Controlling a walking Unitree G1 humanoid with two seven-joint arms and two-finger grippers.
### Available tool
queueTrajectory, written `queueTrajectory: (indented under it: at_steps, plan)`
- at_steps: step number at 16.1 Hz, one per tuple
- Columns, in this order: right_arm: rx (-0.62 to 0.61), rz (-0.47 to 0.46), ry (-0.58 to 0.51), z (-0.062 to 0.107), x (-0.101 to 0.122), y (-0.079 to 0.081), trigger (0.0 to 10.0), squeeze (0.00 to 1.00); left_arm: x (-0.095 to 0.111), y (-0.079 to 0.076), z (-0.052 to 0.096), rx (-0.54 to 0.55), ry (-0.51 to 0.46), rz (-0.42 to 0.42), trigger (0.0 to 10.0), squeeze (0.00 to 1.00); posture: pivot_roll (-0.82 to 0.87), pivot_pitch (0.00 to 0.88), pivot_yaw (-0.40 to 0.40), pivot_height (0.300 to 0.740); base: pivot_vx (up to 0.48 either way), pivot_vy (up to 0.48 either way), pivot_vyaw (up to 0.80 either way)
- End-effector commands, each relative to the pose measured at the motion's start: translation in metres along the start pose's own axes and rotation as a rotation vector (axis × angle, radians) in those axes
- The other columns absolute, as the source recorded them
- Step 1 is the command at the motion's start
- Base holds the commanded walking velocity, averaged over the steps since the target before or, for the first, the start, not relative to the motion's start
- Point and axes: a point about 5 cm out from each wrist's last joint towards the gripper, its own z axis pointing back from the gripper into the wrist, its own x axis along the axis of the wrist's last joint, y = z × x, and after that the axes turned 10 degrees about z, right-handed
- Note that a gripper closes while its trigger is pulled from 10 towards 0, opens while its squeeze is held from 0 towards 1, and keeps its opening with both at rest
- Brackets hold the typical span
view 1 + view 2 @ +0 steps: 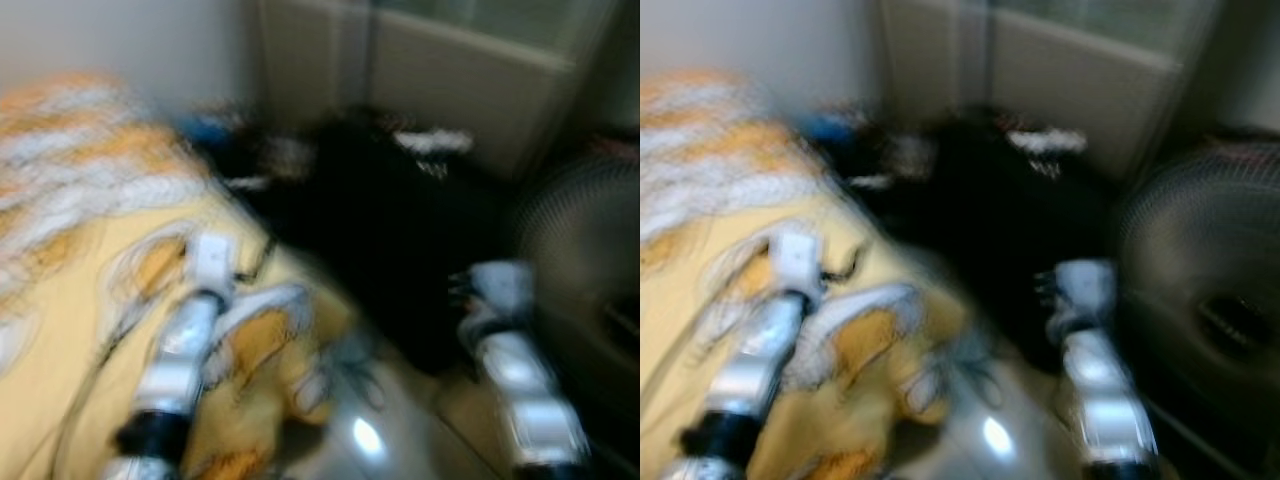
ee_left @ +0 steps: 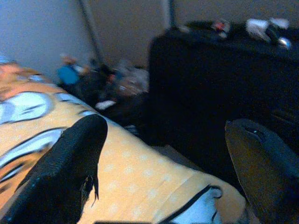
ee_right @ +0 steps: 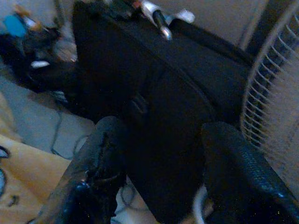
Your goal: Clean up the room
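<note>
Under our spread left gripper (image 2: 161,154) fingers lies the yellow patterned blanket (image 2: 140,177) (soft, light, probably bunches easily); right gripper (image 3: 161,168), also spread, faces a black suitcase (image 3: 154,93).

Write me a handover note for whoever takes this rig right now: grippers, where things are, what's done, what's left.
Left gripper: open, empty, over the yellow patterned blanket.
Right gripper: open, empty, facing the black suitcase.
Small items lie on top of the suitcase; a clutter pile sits on the floor between the blanket and the suitcase. A fan stands on the robot's right.
Head views are blurred.
Done: nothing visibly tidied.
Left: clutter pile and suitcase-top items.
</note>
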Motion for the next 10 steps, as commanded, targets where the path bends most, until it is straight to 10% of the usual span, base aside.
queueTrajectory:
  at_steps: [1, 6, 10]
  plan:
    - [0.006, 0.027, -0.026, 0.001, 0.004, -0.007, 10.0, 0.00, 0.003, -0.006, -0.002, -0.021, -0.016, 0.012, 10.0, 0.78, -0.11, 0.000, 0.055, 0.740, 0.431, 0.000, -0.76]
    - [0.284, 0.082, -0.175, 0.005, 0.024, 0.013, 10.0, 0.00, -0.005, -0.004, 0.006, 0.012, -0.010, 0.046, 10.0, 0.77, -0.10, 0.000, 0.023, 0.740, 0.160, 0.000, 0.00]
    - [0.232, 0.042, -0.140, 0.007, 0.018, 0.010, 10.0, 0.00, -0.003, -0.009, 0.005, -0.025, -0.021, 0.038, 10.0, 0.75, -0.12, 0.000, 0.041, 0.740, 0.000, 0.000, -0.19]
